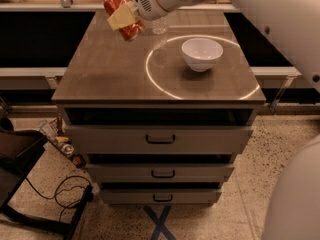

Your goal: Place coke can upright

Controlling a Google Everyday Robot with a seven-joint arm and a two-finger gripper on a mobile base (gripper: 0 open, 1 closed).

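The coke can is red-orange with silver ends and hangs tilted above the far left part of the brown tabletop. My gripper is shut on the coke can; a pale yellow finger pad lies across its middle. The white arm comes in from the upper right. The can is off the table surface.
A white bowl stands on the right half of the tabletop inside a bright ring of light. A clear plastic bottle stands at the far edge, partly behind the wrist. Drawers are below. A dark chair and cables lie on the floor at left.
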